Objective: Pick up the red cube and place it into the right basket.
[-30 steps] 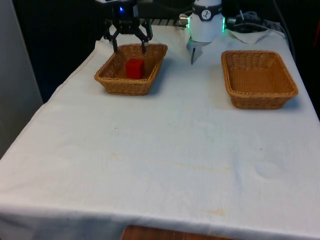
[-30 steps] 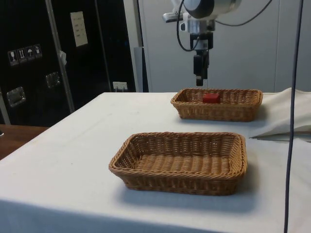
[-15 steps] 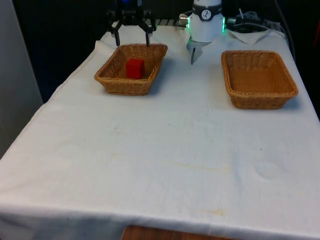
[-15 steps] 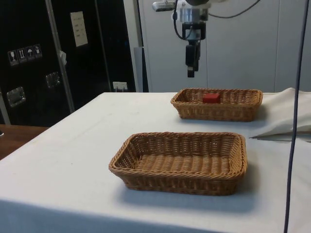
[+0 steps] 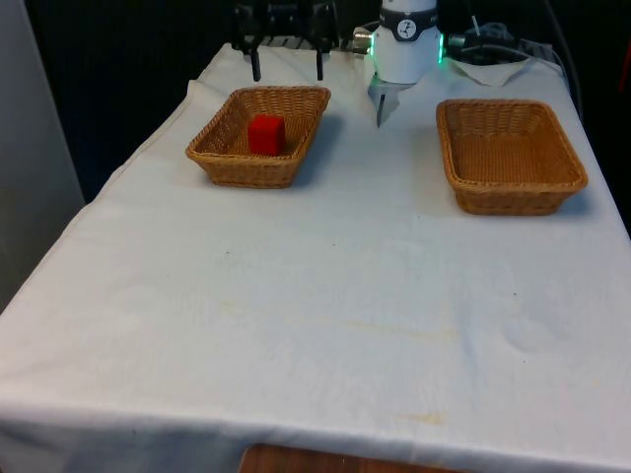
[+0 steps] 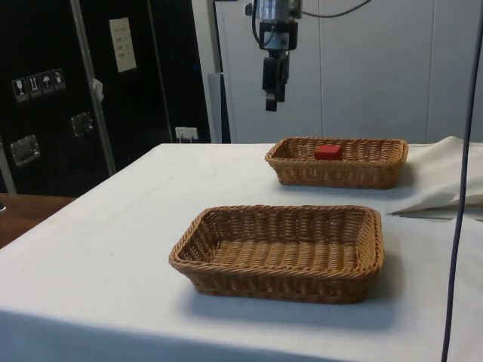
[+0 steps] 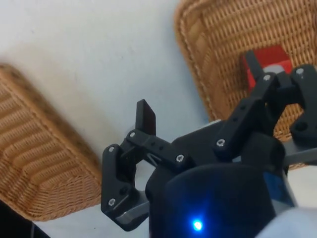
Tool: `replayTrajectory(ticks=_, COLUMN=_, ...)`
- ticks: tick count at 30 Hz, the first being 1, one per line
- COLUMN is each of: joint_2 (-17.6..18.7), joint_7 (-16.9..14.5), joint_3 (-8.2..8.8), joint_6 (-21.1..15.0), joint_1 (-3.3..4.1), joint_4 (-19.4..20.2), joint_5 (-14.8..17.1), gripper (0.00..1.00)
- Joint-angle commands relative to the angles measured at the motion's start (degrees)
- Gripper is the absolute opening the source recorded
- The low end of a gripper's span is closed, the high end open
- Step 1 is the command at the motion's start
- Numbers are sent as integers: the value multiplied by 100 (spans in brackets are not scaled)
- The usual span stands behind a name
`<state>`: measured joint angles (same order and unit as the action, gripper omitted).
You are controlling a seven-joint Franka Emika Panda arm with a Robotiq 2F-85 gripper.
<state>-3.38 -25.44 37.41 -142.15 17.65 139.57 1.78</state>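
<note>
Gripper [image 5: 287,71] hangs spread wide and empty, high above the table; its upper part is cut off. Red cube [image 5: 266,134] sits in the basket [image 5: 227,163] on the front view's left, probably flat.

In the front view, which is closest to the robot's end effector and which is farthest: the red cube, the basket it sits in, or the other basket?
1. Basket holding the cube, just below the end effector, on the front view's left.
2. Red cube, inside that basket.
3. Empty basket, on the front view's right.
</note>
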Motion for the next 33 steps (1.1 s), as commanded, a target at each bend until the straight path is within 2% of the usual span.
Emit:
replayTrajectory(ticks=1, joint_2=-6, joint_7=189, joint_3=-74, joint_6=40, joint_1=11, joint_4=-34, joint_5=-115, gripper=100)
replayTrajectory(ticks=2, joint_2=-11, joint_7=40, joint_3=-40, joint_6=11, joint_1=0, joint_4=-11, joint_5=0, gripper=100)
replayTrajectory(ticks=3, joint_2=-17, joint_7=223, joint_3=-115, joint_6=46, joint_1=11, joint_4=-40, joint_5=-115, gripper=100)
replayTrajectory(ticks=7, joint_2=-57, joint_7=401, joint_3=-309, joint_6=69, joint_1=11, joint_4=-6, joint_5=-126, gripper=100)
replayTrajectory(ticks=8, joint_2=-63, joint_7=441, joint_3=-350, joint_6=74, joint_1=17, joint_4=6, joint_5=-126, gripper=100)
replayTrajectory(ticks=9, joint_2=-57, joint_7=298, joint_3=-327, joint_6=63, joint_1=11, joint_4=-6, joint_5=0, gripper=100)
replayTrajectory(ticks=10, joint_2=-63, joint_7=470, joint_3=-390, joint_6=80, joint_1=23, joint_4=11, joint_5=-120, gripper=100)
replayTrajectory(ticks=13, joint_2=-74, joint_7=607, joint_3=-544, joint_6=109, joint_1=34, joint_4=40, joint_5=-115, gripper=100)
replayTrajectory(ticks=18, joint_2=-86, joint_7=762, joint_3=-728, joint_6=166, joint_1=46, joint_4=57, joint_5=-103, gripper=100)
replayTrajectory(ticks=19, joint_2=-63, joint_7=659, joint_3=-722, joint_6=166, joint_1=40, joint_4=34, joint_5=0, gripper=100)
replayTrajectory(ticks=20, joint_2=-80, joint_7=791, joint_3=-762, joint_6=172, joint_1=52, joint_4=69, joint_5=-92, gripper=100)
replayTrajectory(ticks=23, joint_2=-46, joint_7=917, joint_3=-900, joint_6=206, joint_1=69, joint_4=103, joint_5=-52, gripper=100)
replayTrajectory(ticks=27, joint_2=-34, joint_7=963, joint_3=-974, joint_6=229, joint_1=63, joint_4=126, joint_5=0, gripper=100)
replayTrajectory(ticks=33, joint_2=126, joint_7=1249, joint_3=-1060, joint_6=309, joint_1=86, joint_4=115, joint_5=23, gripper=100)
